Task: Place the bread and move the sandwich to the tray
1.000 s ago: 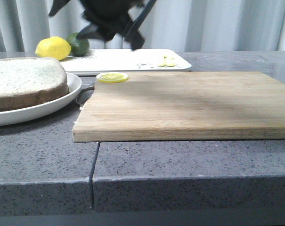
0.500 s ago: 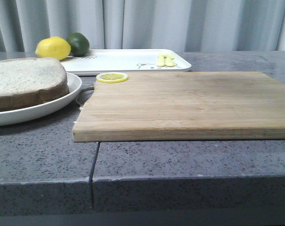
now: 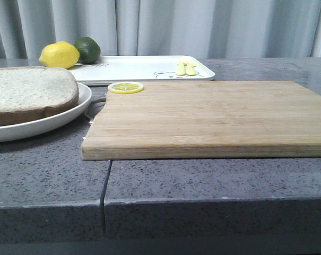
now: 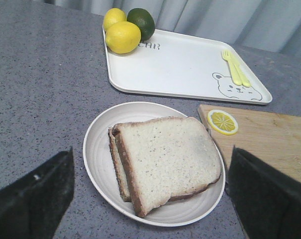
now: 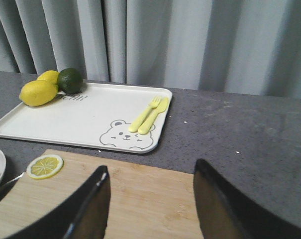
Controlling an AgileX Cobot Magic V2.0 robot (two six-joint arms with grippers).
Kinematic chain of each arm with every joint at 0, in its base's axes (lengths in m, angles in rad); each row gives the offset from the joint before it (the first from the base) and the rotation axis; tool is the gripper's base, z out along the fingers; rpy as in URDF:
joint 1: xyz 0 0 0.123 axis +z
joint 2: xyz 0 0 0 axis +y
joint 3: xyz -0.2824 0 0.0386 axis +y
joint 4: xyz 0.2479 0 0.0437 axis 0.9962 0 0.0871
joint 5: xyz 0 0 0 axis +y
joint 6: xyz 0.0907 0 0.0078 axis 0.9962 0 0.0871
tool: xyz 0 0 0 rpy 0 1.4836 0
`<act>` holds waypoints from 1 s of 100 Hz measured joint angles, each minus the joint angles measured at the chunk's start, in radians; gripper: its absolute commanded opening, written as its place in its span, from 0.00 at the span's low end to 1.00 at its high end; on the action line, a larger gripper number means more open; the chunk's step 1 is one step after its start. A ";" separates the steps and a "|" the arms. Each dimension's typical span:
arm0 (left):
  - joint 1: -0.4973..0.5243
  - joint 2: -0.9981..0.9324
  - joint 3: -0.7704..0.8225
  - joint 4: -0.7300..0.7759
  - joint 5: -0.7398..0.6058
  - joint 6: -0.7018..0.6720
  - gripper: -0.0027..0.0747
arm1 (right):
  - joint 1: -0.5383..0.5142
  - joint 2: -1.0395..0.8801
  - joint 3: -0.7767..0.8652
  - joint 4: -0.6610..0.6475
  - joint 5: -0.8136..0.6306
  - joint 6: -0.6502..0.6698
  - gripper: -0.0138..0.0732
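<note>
Pale brown-crusted bread sandwich [image 4: 162,162] lies on its round white plate [image 4: 98,149] directly beneath the left tool [image 4: 150,199], whose jaws gape wide and empty; the white rectangular tray [image 4: 182,69] sits at twelve o'clock beyond; right tool [image 5: 152,209] only part open, farther off

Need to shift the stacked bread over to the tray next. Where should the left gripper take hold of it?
Likely from above, with the left gripper closing across the sandwich's crusted sides. The slices lie flat and nearly fill the round plate, so its rim leaves little room for a low side approach. Both fingers are spread wide.
</note>
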 measured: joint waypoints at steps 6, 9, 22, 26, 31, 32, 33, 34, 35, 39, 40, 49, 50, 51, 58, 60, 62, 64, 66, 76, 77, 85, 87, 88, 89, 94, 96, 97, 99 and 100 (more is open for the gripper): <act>0.000 0.000 0.000 0.000 0.000 0.000 0.79 | 0.000 -0.083 0.048 -0.045 0.005 0.027 0.62; 0.000 0.000 0.000 0.000 0.000 0.000 0.79 | 0.000 -0.116 0.070 -0.063 0.008 0.034 0.62; 0.000 0.000 0.000 0.000 0.000 0.000 0.79 | -0.005 -0.234 0.154 -0.109 0.033 0.046 0.62; 0.000 0.000 0.000 0.000 0.000 0.000 0.79 | -0.005 -0.256 0.170 -0.113 0.040 0.046 0.62; 0.000 0.000 0.000 0.000 0.000 0.000 0.79 | -0.005 -0.271 0.182 -0.118 0.055 0.048 0.62; 0.000 0.000 0.000 0.000 0.000 0.000 0.79 | -0.005 -0.274 0.183 -0.118 0.057 0.048 0.62; 0.000 0.000 0.000 0.000 0.000 0.000 0.79 | -0.005 -0.276 0.185 -0.120 0.057 0.048 0.62; 0.000 0.000 0.000 0.000 0.000 0.000 0.79 | -0.005 -0.276 0.187 -0.120 0.060 0.050 0.62; 0.000 0.000 0.000 0.000 0.000 0.000 0.79 | -0.005 -0.279 0.190 -0.120 0.060 0.049 0.62; 0.000 0.000 0.000 0.000 0.000 0.000 0.79 | -0.005 -0.279 0.194 -0.122 0.064 0.049 0.62; 0.000 0.000 0.000 0.000 0.000 0.000 0.79 | -0.005 -0.281 0.194 -0.122 0.064 0.049 0.62; 0.000 0.000 0.000 0.000 0.000 0.000 0.79 | -0.005 -0.281 0.196 -0.123 0.068 0.049 0.62; 0.000 0.000 0.000 0.000 0.000 0.000 0.79 | -0.005 -0.281 0.196 -0.123 0.068 0.049 0.62; 0.000 0.000 0.000 0.000 0.000 0.000 0.79 | -0.005 -0.281 0.196 -0.123 0.068 0.049 0.62; 0.000 0.000 0.000 0.000 0.000 0.000 0.79 | -0.005 -0.281 0.196 -0.123 0.068 0.049 0.62; 0.000 0.000 0.000 0.000 0.000 0.000 0.79 | -0.005 -0.281 0.196 -0.123 0.068 0.049 0.62; 0.000 0.000 0.000 0.000 0.000 0.000 0.79 | -0.005 -0.281 0.196 -0.123 0.068 0.049 0.62; 0.000 0.000 0.000 0.000 0.000 0.000 0.79 | -0.005 -0.281 0.196 -0.123 0.068 0.049 0.62; 0.000 0.000 0.000 0.000 0.000 0.000 0.79 | -0.005 -0.281 0.196 -0.124 0.070 0.049 0.62; 0.000 0.000 0.000 0.000 0.000 0.000 0.79 | -0.005 -0.281 0.196 -0.125 0.070 0.049 0.62; 0.000 0.000 0.000 0.000 0.000 0.000 0.79 | -0.005 -0.281 0.196 -0.125 0.070 0.049 0.62; 0.000 0.000 0.000 0.000 0.000 0.000 0.79 | -0.005 -0.281 0.196 -0.125 0.070 0.049 0.62; 0.000 0.000 0.000 0.000 0.000 0.000 0.79 | -0.005 -0.281 0.196 -0.125 0.070 0.049 0.62; 0.000 0.000 0.000 0.000 0.000 0.000 0.79 | -0.005 -0.281 0.196 -0.125 0.070 0.049 0.62; 0.000 0.000 0.000 0.000 0.000 0.000 0.79 | -0.005 -0.281 0.196 -0.125 0.070 0.049 0.62; 0.000 0.000 0.000 0.000 0.000 0.000 0.79 | -0.005 -0.281 0.196 -0.125 0.070 0.049 0.62; 0.000 0.000 0.000 0.000 0.000 0.000 0.79 | -0.005 -0.281 0.196 -0.125 0.070 0.049 0.62; 0.000 0.000 0.000 0.000 0.000 0.000 0.79 | -0.005 -0.281 0.196 -0.125 0.070 0.049 0.62; 0.000 0.000 0.000 0.000 0.000 0.000 0.79 | -0.005 -0.281 0.196 -0.125 0.070 0.049 0.62; 0.000 0.000 0.000 0.000 0.000 0.000 0.79 | -0.005 -0.281 0.196 -0.125 0.070 0.049 0.62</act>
